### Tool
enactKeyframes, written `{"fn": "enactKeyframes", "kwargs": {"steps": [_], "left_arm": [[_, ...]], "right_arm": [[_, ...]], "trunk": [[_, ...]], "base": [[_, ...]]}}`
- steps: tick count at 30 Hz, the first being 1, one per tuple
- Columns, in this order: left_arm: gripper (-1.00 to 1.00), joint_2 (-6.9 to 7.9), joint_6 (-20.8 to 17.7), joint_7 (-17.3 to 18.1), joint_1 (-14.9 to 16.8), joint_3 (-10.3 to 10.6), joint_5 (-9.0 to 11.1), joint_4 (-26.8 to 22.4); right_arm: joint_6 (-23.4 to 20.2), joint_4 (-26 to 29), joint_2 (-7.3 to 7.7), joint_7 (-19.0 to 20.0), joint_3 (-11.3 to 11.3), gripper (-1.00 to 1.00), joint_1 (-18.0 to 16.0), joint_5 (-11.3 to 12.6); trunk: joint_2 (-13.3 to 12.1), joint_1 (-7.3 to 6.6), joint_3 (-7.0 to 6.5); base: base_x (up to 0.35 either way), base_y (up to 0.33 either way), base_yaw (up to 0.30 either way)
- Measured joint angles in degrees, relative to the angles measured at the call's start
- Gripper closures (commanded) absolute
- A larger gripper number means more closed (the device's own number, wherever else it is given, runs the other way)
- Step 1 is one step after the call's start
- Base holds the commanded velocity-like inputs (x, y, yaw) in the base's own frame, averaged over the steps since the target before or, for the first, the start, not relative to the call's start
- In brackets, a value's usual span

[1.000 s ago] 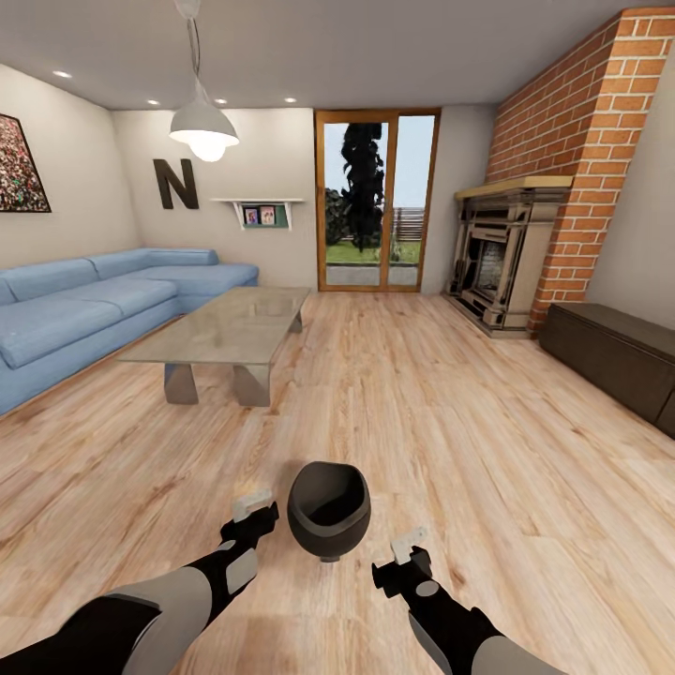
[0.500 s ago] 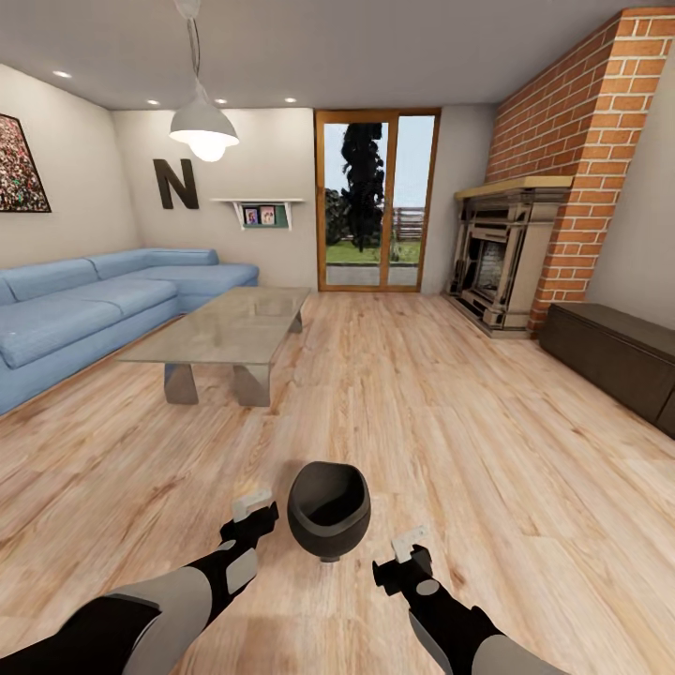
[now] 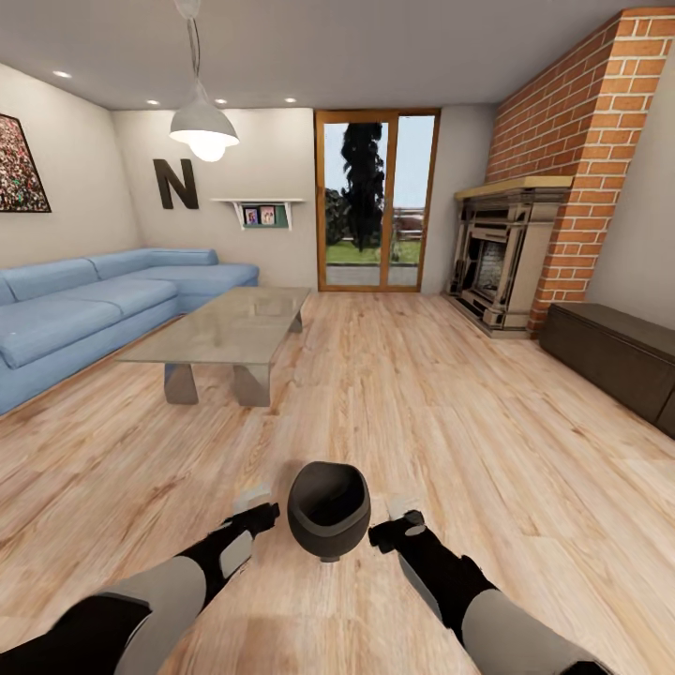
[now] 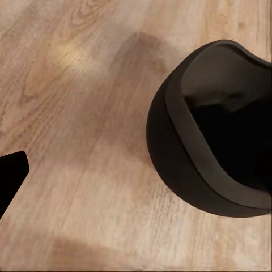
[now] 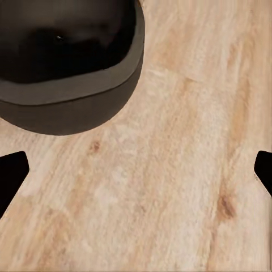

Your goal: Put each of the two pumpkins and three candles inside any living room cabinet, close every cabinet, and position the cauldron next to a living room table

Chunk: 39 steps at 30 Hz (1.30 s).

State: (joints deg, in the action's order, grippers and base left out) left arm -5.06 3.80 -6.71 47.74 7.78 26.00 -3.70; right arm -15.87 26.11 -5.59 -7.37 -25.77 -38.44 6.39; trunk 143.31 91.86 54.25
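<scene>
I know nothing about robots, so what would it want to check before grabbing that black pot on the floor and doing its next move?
1. Round black cauldron upright on the wooden floor, mouth up: ok.
2. Left gripper beside the pot: ok.
3. Right gripper on the other side: ok.
4. Either gripper holding the pot: not ok; the wrist views show floor between fingertips and pot.
5. Right gripper open: ok, its fingertips stand wide apart in its wrist view. Left gripper: cannot tell.
6. Cauldron next to the glass-topped coffee table: not ok, open floor lies between.
7. Long dark-brown cabinet closed: looks ok, no drawer stands out.
</scene>
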Motion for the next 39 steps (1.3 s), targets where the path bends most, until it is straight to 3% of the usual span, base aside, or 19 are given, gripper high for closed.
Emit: {"fn": "enactKeyframes", "kwargs": {"steps": [1, 2, 6, 10, 14, 16, 17, 18, 25, 31, 36, 39], "left_arm": [[-1.0, 0.03, -1.1, -0.1, 0.0, 0.0, 0.0, -0.6], [-1.0, 0.08, -4.4, -0.3, 0.1, 0.0, 0.0, -1.9], [-1.0, 0.19, -10.6, -0.4, 0.3, 0.0, 0.0, -3.2], [-1.0, 0.28, -15.8, -0.4, 0.6, -0.1, -0.1, -3.6], [-1.0, 0.23, -22.6, -0.5, 2.8, 0.0, -0.1, -4.3], [-1.0, 0.22, -27.2, -0.4, 5.0, 0.0, -0.1, -5.3], [-1.0, 0.21, -31.3, -0.4, 6.3, 0.0, -0.1, -6.6], [-1.0, 0.22, -32.2, -0.4, 6.6, 0.1, -0.1, -6.9], [-1.0, 0.11, -34.7, -0.3, 7.3, 0.1, -0.1, -10.8], [-1.0, -0.49, -31.3, 0.2, 7.4, 0.5, -0.1, -12.1], [-1.0, -1.25, -29.4, 0.9, 7.4, 0.7, -0.1, -11.7], [-1.0, -1.41, -29.4, 1.3, 7.4, 0.7, -0.1, -11.2]], "right_arm": [[-1.4, 0.8, -0.03, 0.0, 0.5, -1.0, -0.3, 0.0], [-5.6, 2.6, -0.1, 0.0, 3.1, -1.0, -1.4, -0.1], [-13.6, 3.9, -0.17, 0.0, 9.1, -1.0, -5.4, -0.1], [-18.3, 3.9, -0.22, -0.2, 13.7, -1.0, -9.5, -0.2], [-19.7, 3.9, -0.45, -2.3, 15.3, -1.0, -11.1, -0.1], [-19.9, 3.9, -0.74, -4.5, 15.6, -1.0, -11.4, -0.1], [-19.9, 3.9, -1.07, -5.5, 15.7, -1.0, -11.5, -0.1], [-19.9, 3.9, -1.24, -5.7, 15.7, -1.0, -11.5, 0.0], [-20.0, 2.7, -2.78, -3.9, 15.5, -1.0, -11.5, 0.0], [-22.4, 1.2, -3.0, -3.2, 15.5, -1.0, -11.5, 0.0], [-25.4, 0.7, -2.97, 2.0, 15.6, -1.0, -11.5, 0.1], [-25.6, 0.6, -2.97, 2.6, 15.6, -1.0, -11.5, 0.0]], "trunk": [[0.0, 0.0, 0.0], [0.0, 0.0, -0.01], [0.0, 0.0, 0.0], [0.0, 0.0, 0.0], [0.0, 0.0, 0.0], [0.0, 0.0, 0.0], [0.0, 0.0, -0.01], [0.0, 0.0, 0.0], [0.0, 0.0, 0.0], [0.0, 0.0, 0.0], [0.0, 0.0, 0.0], [0.0, 0.0, 0.0]], "base": [[0.0, 0.0, 0.0], [0.0, 0.0, 0.0], [0.0, 0.0, 0.0], [0.0, 0.0, 0.0], [0.0, 0.0, 0.0], [0.0, 0.0, 0.0], [0.0, 0.0, 0.0], [0.0, 0.0, 0.0], [0.0, 0.0, 0.0], [0.0, 0.0, 0.0], [0.0, 0.0, 0.0], [0.0, 0.0, 0.0]]}}
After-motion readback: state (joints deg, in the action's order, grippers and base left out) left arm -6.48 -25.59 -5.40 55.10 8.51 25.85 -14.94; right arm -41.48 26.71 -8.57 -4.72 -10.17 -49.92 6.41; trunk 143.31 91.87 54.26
